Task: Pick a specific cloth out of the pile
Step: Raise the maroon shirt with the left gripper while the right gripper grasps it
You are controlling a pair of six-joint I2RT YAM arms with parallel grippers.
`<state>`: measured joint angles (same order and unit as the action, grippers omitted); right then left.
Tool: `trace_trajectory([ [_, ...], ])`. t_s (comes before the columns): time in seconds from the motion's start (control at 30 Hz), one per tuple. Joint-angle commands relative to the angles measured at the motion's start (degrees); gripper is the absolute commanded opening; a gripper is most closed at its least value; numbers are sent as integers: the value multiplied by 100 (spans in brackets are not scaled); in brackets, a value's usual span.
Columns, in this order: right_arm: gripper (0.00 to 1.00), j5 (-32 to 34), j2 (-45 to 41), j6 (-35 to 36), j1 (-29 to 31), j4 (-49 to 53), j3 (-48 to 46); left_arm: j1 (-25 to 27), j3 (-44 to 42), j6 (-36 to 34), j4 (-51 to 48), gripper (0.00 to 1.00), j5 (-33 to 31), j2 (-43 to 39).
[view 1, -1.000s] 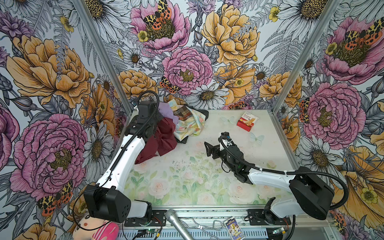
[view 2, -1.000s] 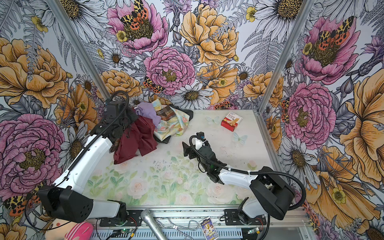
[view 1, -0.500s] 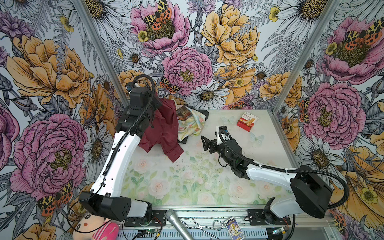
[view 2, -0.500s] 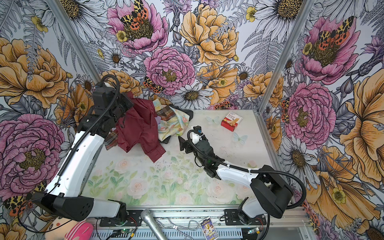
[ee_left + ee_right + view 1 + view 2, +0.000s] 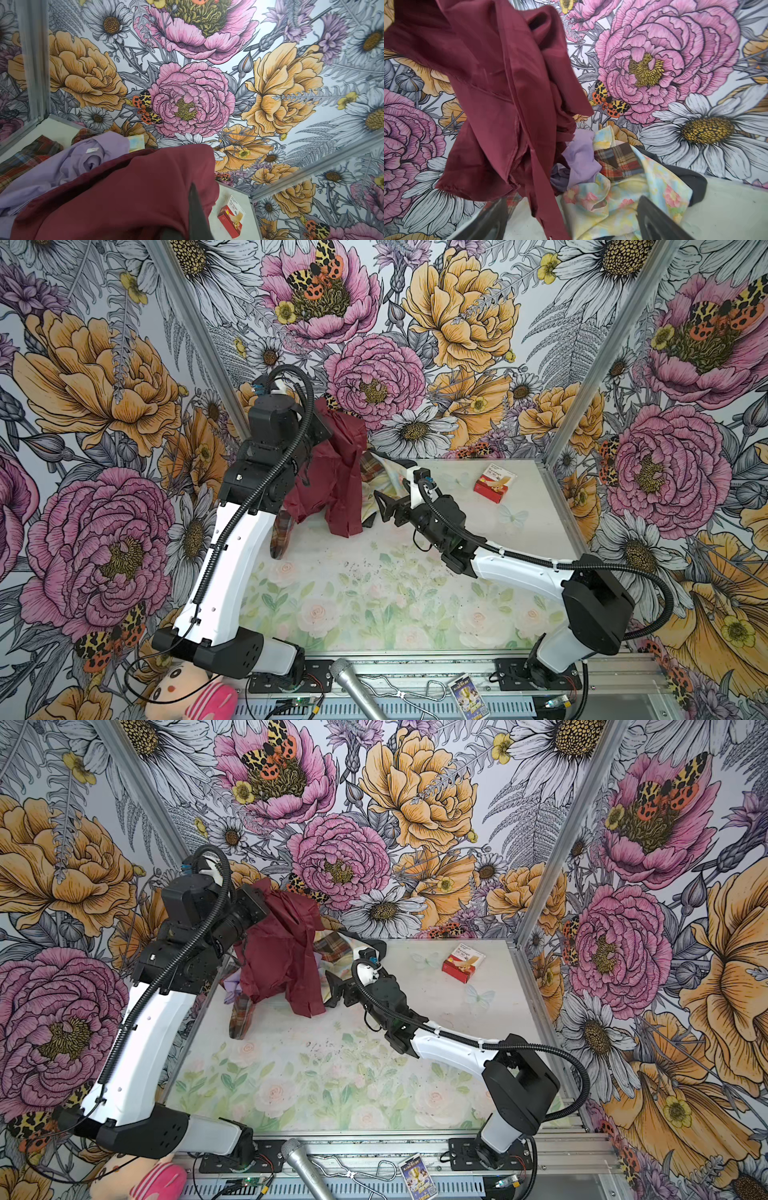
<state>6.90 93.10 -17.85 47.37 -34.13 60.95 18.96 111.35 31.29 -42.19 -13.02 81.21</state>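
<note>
Cloth (image 5: 332, 472) higher now in tight left hand (image 5: 195, 203); right hand (image 5: 380, 512) wide; wrist-view lavender garment (image 5: 83, 162).

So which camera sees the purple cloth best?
The left wrist view: the purple cloth shows big and wide there. The right wrist view shows a bunched part; in a top view only a sliver peeks out beside the maroon cloth.

The left gripper (image 5: 322, 423) is pinching a large dark maroon thin-fabric cloth (image 5: 334, 485), hanging before the heap of plaid and pastel cloths (image 5: 384, 475); the right gripper (image 5: 384, 508) is gaping at the cloth's four o'clock.
</note>
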Motion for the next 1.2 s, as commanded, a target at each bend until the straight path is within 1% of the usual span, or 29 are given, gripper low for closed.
trace_trajectory([
  [0.0, 99, -440, 400, 143, 107, -438, 380, 101, 0, -254, 69, 0, 345, -59],
  [0.1, 99, -512, 766, 270, 171, -799, 611, 214, -116, -274, 69, 0, 529, -70],
  [0.23, 99, -343, 1332, 279, 167, -1110, 1072, 464, -211, -320, 69, 0, 639, -56],
  [0.37, 99, -229, 1920, 315, 165, -1679, 1471, 754, -254, -347, 70, 0, 724, -53],
  [0.53, 99, 305, 2503, 249, 149, -2141, 1997, 1045, -422, -328, 75, 0, 758, -126],
  [0.7, 97, 834, 2804, 140, 134, -2568, 2344, 1212, -722, -257, 90, 0, 793, -269],
  [0.77, 89, 987, 2844, 117, 101, -2587, 2483, 1260, -861, -246, 89, 0, 801, -353],
  [0.83, 68, 1076, 2845, 107, 65, -2716, 2544, 1251, -1026, -248, 90, 0, 826, -447],
  [0.87, 59, 1086, 2830, 85, 34, -2743, 2568, 1242, -1102, -247, 90, 0, 835, -495],
  [0.9, 46, 1065, 2799, 29, -2, -2748, 2586, 1224, -1188, -255, 93, 0, 844, -551],
  [0.93, 28, 992, 2769, -54, -60, -2733, 2597, 1169, -1286, -268, 95, 0, 849, -602],
  [0.97, 6, 926, 2734, -134, -99, -2710, 2606, 1104, -1379, -274, 90, 0, 879, -645],
  [1.0, 0, 889, 2676, -258, -149, -2667, 2585, 988, -1482, -256, 89, 0, 963, -687],
  [1.07, 0, 725, 2519, -497, -164, -2507, 2520, 706, -1695, -241, 111, 0, 1123, -757],
  [1.1, 0, 655, 2438, -643, -279, -2441, 2468, 545, -1816, -232, 110, 0, 1172, -794],
  [1.17, 0, 644, 2275, -990, -381, -2130, 2396, 231, -2087, -179, 202, 0, 1385, -890],
])
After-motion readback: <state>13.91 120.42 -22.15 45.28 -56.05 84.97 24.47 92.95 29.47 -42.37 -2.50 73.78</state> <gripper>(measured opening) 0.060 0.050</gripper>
